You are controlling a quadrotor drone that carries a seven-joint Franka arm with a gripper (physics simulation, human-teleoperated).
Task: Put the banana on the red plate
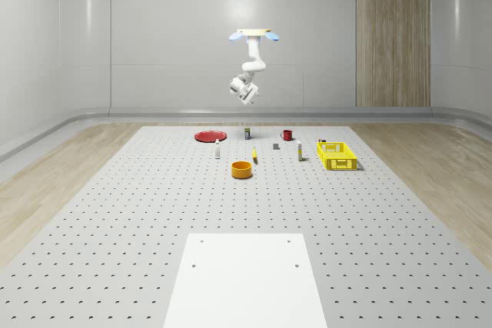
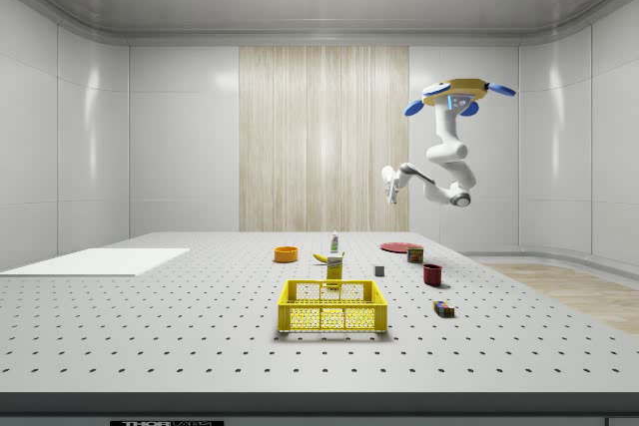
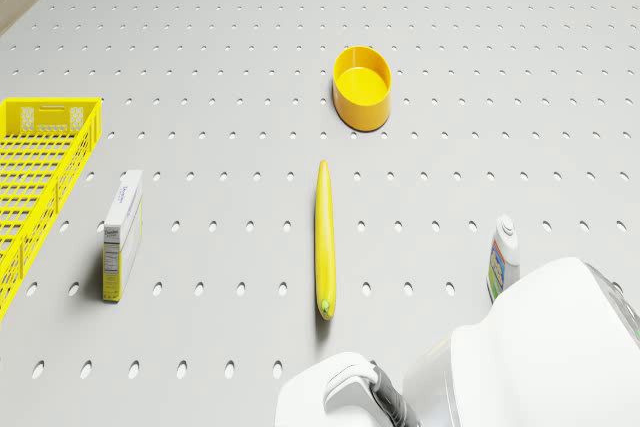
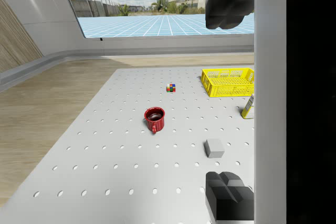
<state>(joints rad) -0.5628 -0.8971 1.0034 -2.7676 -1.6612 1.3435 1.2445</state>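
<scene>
Your banana (image 3: 323, 238) lies untouched on the perforated table (image 1: 154, 213), its length running from 12 to 6 o'clock in the drone view, with the orange bowl (image 3: 362, 86) at about 1 o'clock from its far tip, the white carton (image 3: 122, 235) well out at 9 o'clock and the small bottle (image 3: 503, 257) at 3 o'clock. The red plate (image 1: 209, 136) sits bare near the table's far edge in the whole-scene view, at roughly 10 o'clock from the bowl. By that evidence, nothing of the job is done: reach, grasp, carry and set-down are all yet to come.

Your drone (image 1: 254, 34) hovers high over the far part of the table, above the cluster of objects, resting on nothing. The arm hangs beneath it, bent at the elbow and folded back up, so the gripper (image 1: 245, 94) rides well above the table and points off sideways, not down. In the wrist view its fingers (image 4: 229, 192) stand wide apart and empty, looking over the red mug (image 4: 155, 119) toward the yellow crate (image 4: 229, 82).
</scene>
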